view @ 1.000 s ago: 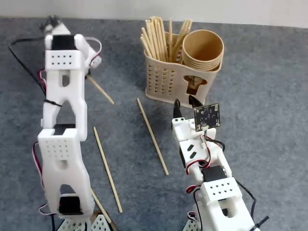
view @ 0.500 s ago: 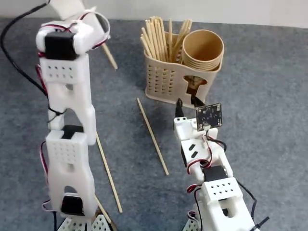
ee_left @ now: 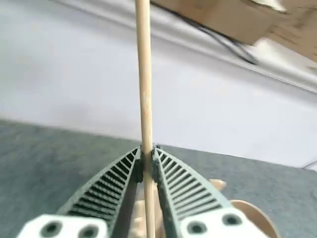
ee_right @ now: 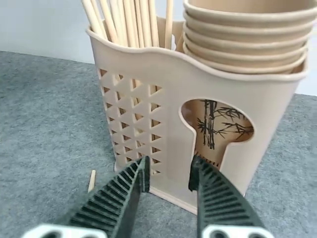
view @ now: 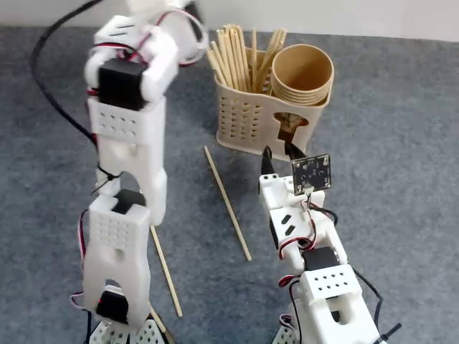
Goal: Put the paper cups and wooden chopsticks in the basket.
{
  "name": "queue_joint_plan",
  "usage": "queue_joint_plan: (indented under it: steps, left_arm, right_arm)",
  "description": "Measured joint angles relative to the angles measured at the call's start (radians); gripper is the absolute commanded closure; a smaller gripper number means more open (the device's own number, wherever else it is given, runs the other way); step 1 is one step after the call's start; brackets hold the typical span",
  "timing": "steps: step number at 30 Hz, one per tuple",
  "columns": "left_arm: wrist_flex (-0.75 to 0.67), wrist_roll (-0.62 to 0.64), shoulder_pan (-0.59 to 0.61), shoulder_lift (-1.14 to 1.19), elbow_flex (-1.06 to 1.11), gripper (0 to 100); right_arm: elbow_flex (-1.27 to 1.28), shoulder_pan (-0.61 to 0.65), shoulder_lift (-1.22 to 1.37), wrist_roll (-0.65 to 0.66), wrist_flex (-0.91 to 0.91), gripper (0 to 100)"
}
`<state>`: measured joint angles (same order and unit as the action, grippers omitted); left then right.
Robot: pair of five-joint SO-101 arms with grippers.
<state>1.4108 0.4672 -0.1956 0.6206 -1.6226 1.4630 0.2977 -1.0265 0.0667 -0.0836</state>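
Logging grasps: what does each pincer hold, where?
Left pincer grips a thin pale wooden chopstick on its shaft, a long stretch jutting beyond. Right pincer: nothing.

soft even light, faint shadows

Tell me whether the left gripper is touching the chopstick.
Touching. The left wrist view shows the left gripper shut on the chopstick, pressing against it on both sides with no gap.

- My left arm (view: 128, 136) stands tall on the left side, folded upward and leaning toward the far side.
- The left hand (ee_left: 146, 154) is clamped tight on a chopstick (ee_left: 143, 74).
- My right arm (view: 305, 236) sits low at near right.
- The right hand (ee_right: 168, 173) points toward the far side, with its fingers parted.
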Motion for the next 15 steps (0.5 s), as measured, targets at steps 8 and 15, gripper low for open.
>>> queue_joint_plan:
  steps: [8,15]
  left_arm:
    - [-0.06,-0.097,-0.081,0.0,0.0,99]
    - [-0.061,-0.12,-0.135,0.0,0.0,100]
  right_arm:
    - [0.0,0.002,0.0,0.0,0.0,85.4]
    - [0.0,0.002,0.0,0.0,0.0,85.4]
